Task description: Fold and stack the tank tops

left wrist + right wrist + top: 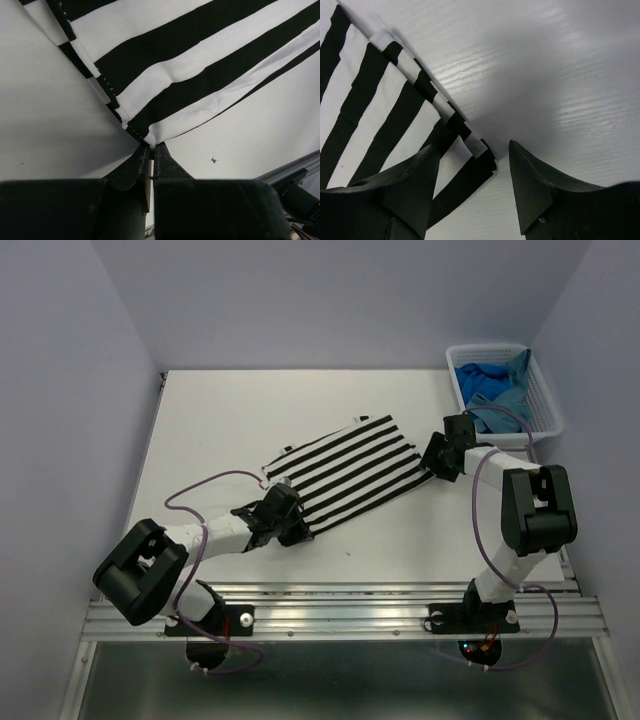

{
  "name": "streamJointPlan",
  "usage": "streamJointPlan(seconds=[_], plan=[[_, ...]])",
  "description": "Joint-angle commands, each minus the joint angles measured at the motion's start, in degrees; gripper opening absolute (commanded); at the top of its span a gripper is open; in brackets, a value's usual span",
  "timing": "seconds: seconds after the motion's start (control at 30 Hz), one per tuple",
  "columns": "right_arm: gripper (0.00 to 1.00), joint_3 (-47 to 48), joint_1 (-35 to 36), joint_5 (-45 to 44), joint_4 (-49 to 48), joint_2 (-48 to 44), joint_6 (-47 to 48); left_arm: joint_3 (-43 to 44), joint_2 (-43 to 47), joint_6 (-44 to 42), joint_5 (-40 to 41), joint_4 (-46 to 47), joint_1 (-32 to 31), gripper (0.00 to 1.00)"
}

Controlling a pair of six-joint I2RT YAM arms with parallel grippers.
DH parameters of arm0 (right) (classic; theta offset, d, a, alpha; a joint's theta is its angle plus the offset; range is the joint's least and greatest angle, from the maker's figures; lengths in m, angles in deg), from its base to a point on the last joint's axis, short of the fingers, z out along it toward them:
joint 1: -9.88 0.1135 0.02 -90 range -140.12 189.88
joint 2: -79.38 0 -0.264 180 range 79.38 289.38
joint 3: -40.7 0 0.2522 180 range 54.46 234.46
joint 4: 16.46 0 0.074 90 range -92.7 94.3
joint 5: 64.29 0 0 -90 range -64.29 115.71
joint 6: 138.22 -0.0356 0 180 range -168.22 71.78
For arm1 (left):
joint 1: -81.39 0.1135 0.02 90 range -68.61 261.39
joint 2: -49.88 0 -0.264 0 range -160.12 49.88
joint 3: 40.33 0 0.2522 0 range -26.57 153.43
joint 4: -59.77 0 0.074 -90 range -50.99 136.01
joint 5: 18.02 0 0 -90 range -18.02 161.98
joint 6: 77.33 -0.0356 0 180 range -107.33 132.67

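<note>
Top external view: one corner caught, one not

Left gripper (151, 146), near the table's (220, 420) front edge, is pressed together on the striped top's (350, 475) near-left corner. The top lies flat mid-table. Right gripper (475, 146) stands spread, straddling the right corner, not gripping. Lifting now would likely drag the top askew or slip the thin left pinch. Blue tops (495, 390) sit in the basket (547, 405), far-right corner.

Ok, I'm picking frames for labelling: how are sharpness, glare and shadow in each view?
Top external: even light, sharp, only soft shadows on the table, striped tank top crisp. Left wrist: stripes sharp, left tool near-black and soft-edged. Right wrist: bright sheen across the table, a shadow beside the hem, right tool in silhouette.
</note>
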State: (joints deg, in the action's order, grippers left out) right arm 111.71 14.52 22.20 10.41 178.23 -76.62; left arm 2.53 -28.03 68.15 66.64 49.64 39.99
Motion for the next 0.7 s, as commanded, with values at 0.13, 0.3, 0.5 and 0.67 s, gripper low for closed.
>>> streamJointPlan(seconds=[0.13,0.3,0.5,0.67], plan=[[0.38,0.05,-0.16,5.44,-1.94,0.65,-2.0,2.71,-1.28,-1.78,3.5,-5.57,-0.08,0.0],[0.27,-0.92,-0.16,4.04,-1.77,-1.02,-2.62,3.77,1.7,-2.05,4.11,-8.11,-0.16,0.0],[0.43,-1.62,-0.16,-0.53,0.25,-5.77,-2.36,4.74,7.32,-2.57,6.84,-11.46,-0.08,0.0],[0.44,-4.07,-0.16,-0.01,1.75,-7.0,-2.27,4.12,10.14,-2.92,7.19,-11.9,-0.08,0.0]])
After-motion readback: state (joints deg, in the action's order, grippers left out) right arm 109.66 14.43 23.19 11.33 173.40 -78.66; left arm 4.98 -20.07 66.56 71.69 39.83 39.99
